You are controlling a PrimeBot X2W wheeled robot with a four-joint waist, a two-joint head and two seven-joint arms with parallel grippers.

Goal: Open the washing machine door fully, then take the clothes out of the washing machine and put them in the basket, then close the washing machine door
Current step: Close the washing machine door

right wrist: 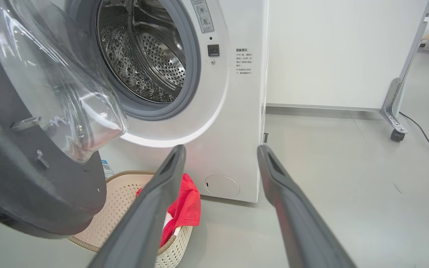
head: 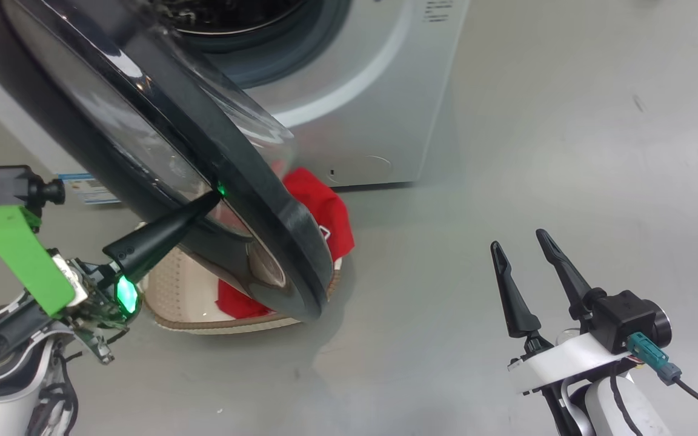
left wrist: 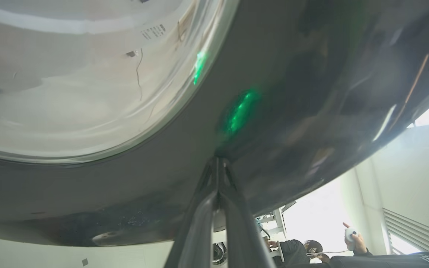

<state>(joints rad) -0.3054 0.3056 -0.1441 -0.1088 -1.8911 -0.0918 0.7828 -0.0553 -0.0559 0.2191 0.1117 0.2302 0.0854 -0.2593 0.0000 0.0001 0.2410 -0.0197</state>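
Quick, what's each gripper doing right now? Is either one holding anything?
Left gripper: shut, holding nothing, its tip against the washing machine door.
Right gripper: open, empty.

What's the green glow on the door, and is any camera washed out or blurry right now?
Head view: sharp; a green light behind the left gripper glints off the washing machine door by its tip. Left wrist view: that glow smears across the glossy black; the room at lower right is blown out. Right wrist view: evenly lit, clear, with reflections on the door's glass.
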